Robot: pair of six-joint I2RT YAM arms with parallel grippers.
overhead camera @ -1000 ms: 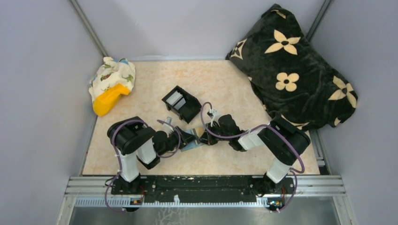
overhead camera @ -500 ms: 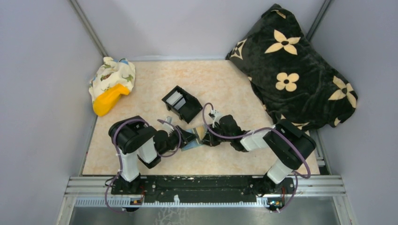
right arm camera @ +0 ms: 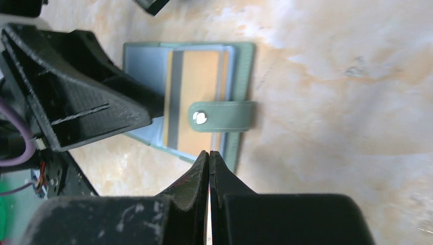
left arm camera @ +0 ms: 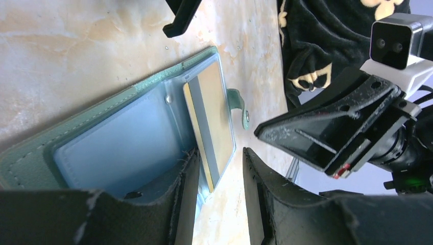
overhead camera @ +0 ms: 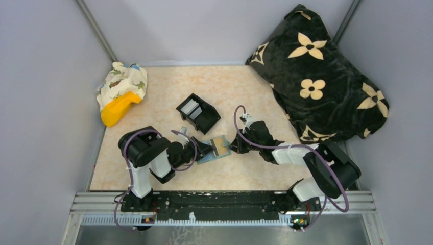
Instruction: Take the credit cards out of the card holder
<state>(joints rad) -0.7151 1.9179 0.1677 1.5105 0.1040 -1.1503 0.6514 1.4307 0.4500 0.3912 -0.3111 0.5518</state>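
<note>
Retreat: right gripper (right arm camera: 209,155) has backed off the card holder (overhead camera: 218,149) toward the right edge, fingers pressed together, empty. Tan-gold credit card (right arm camera: 198,76) is still pocketed. The holder lies open mid bench (overhead camera: 255,173), nearer the near edge. Left gripper (left arm camera: 218,153) has fingers slightly apart over its left half. No card out yet; the pull probably needs redoing.

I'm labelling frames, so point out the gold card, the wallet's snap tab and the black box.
gold card (right arm camera: 201,76), right wrist view, its tan face.
snap tab (right arm camera: 227,116), right wrist view, middle of the green strap.
black box (overhead camera: 206,119), top external view, its dark inside.
</note>
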